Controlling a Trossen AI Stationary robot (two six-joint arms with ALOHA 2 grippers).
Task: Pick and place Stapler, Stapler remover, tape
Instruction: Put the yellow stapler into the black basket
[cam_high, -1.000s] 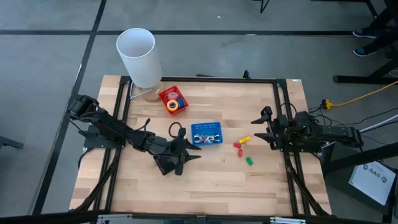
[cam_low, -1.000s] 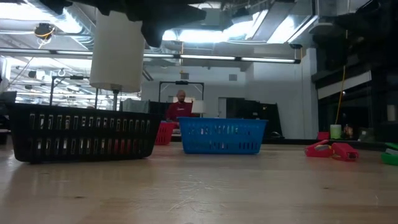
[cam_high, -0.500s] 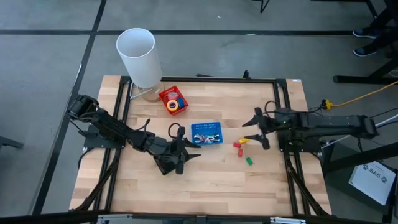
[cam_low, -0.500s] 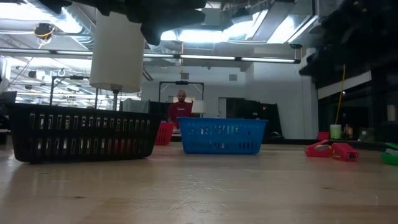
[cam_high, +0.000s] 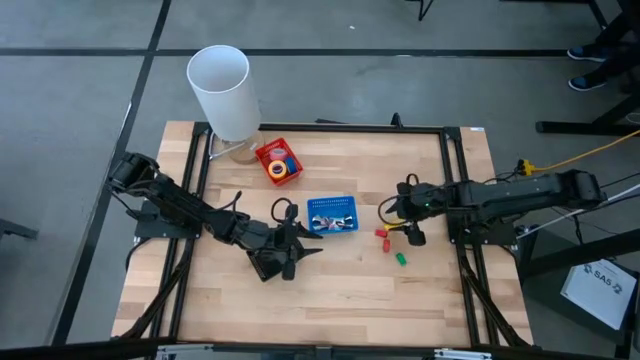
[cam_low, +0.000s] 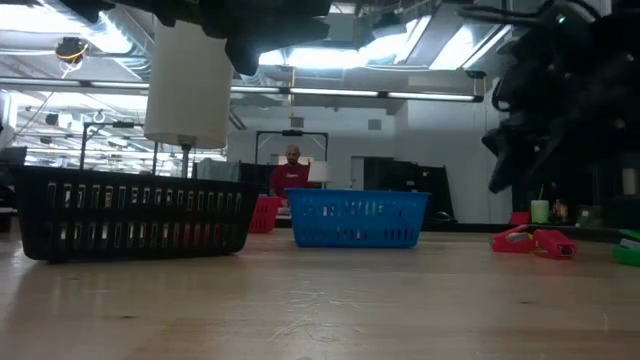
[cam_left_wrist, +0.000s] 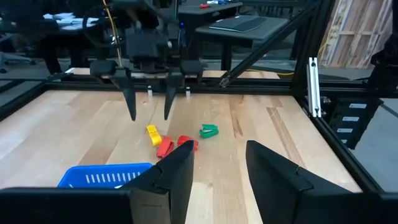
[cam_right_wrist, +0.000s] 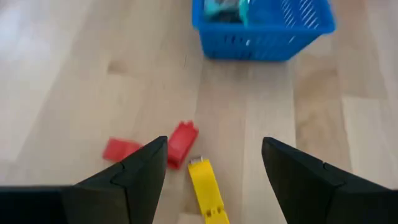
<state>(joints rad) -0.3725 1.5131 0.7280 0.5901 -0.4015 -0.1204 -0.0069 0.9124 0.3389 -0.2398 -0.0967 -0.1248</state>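
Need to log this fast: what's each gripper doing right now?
Left gripper: open, empty, over the black basket.
Right gripper: open, empty, above the yellow piece.

We can read only one marking. In the high view, a white sheet (cam_high: 597, 285) lies on the floor past the table's right side, by the picture's lower right corner, and on it stand dark letters that look like "SAS", with a smaller mark after them that we cannot make out. We find nothing readable on the baskets, on the white cylinder or on the arms. In the low view and the left wrist view the room behind the table shows no sign or label that we can read.
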